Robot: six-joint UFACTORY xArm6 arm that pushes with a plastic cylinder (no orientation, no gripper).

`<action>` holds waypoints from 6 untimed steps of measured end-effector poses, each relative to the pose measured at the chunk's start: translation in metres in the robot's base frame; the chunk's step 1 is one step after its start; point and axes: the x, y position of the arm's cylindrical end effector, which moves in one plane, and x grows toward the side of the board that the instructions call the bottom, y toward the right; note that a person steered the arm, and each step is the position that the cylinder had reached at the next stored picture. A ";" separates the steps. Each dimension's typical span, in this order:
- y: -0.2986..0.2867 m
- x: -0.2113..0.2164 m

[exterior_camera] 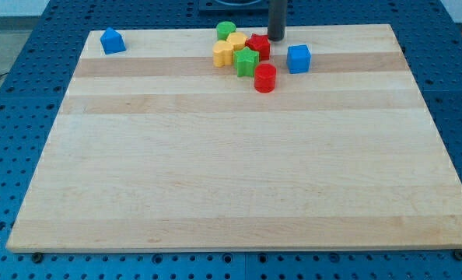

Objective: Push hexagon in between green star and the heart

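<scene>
My tip (276, 39) is at the board's top edge, just right of a red star (259, 46) and up-left of a blue cube (298, 58). A tight cluster lies to its left. The green star (246, 62) sits below the red star. A yellow block that looks like the hexagon (237, 40) lies above the green star, between a green cylinder (226, 31) and the red star. A yellow block that looks like the heart (222, 54) touches the green star's left side.
A red cylinder (265, 78) stands just below and right of the green star. A blue block with a peaked top (112, 40) sits alone at the board's top left corner. The wooden board (231, 171) ends close behind the cluster.
</scene>
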 end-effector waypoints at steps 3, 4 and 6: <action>-0.085 0.044; -0.091 0.081; -0.091 0.063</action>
